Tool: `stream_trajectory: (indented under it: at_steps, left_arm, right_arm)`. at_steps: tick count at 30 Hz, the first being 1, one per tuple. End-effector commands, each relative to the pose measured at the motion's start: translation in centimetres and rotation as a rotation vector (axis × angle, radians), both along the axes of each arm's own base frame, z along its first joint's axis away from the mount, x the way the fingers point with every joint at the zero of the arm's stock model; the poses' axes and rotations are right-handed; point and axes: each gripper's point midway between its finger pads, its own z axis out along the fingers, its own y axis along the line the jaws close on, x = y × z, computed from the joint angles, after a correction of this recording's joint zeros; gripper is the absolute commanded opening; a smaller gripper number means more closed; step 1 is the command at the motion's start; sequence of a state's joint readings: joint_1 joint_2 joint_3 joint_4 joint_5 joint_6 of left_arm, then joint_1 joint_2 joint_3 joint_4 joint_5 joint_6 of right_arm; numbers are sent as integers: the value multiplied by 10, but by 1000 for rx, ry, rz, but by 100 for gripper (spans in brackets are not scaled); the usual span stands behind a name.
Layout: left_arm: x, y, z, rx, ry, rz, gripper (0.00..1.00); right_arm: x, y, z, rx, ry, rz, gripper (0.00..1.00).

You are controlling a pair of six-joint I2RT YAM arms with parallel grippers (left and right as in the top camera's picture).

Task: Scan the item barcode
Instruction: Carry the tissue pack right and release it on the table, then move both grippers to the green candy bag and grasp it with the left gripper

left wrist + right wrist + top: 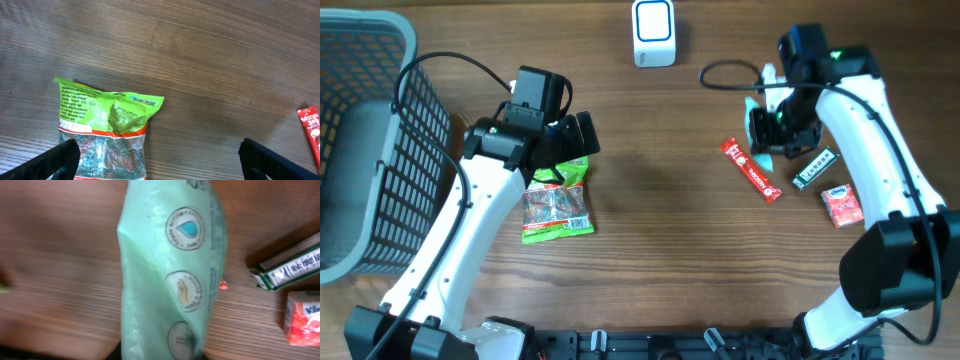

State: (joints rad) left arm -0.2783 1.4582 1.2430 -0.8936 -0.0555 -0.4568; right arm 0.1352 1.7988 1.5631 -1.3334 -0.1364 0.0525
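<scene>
Item 1, mint-green pouch (172, 280): soft packet printed with round icons, held in the right gripper (767, 128). In the right wrist view it fills the middle of the frame and runs down to the bottom edge, where the fingers are. The fingers are clamped on the pouch. Item 2, green-and-white box (813, 168): on the table (660, 250), just to one side of the pouch tip. Item 3, red Kleenex pack (842, 205): beside the box, farther from the right fingers. Item 4, red Nescafé stick (752, 170): flat on the wood, on the other side of the pouch from the box and near the right fingers. Item 5, left gripper (157, 150): fingers (60, 160) spread as wide apart as they go, holding nothing. Item 6, green snack bag (107, 130): flat on the table, partly inside the left gripper's span, its lower end beside one finger and well apart from the other. Item 7, white barcode scanner (653, 32): at the far edge, well apart from both grippers. Item 8, grey mesh basket (420, 140): outboard of the left arm.
</scene>
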Motion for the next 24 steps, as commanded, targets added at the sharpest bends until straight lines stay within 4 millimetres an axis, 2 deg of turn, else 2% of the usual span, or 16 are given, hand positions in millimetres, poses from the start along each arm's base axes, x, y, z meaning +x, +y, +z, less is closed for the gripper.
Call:
stream_trajectory:
  at_steps: [1,2,3,7,8,11,14,20,22,24]
  left_arm:
    - [1,3,4,10,-17,-3,100]
    - [1,3,4,10,-17,-3,100]
    - [1,3,4,10,-17,-3,100]
    - [1,3,4,10,-17,-3,100]
    - [1,3,4,10,-17,-3,100]
    - [1,3,4,10,-17,-3,100]
    - [1,3,4,10,-17,-3,100]
    - [1,3,4,10,-18,-3,100]
    - [12,0,11,-9,-68,4,100]
    - [13,1,11,-9,-72,10,100]
  right_arm:
    - [-11,-18,-34,-105,42,19,73]
    - [-11,-18,-39,-105,43,19,89]
    - [-13,-18,-46,-105,43,19,99]
    - [-11,-16,-49,-93,41,-27,100]
    - [-8,-8,-49,-49,30,-51,100]
    - [3,34,-40,196,2,-46,100]
    - [4,58,-30,348,6,-39,100]
    - [1,97,-21,459,-3,40,89]
    - [-5,112,-21,459,7,64,88]
    - [-15,132,-22,452,21,99,89]
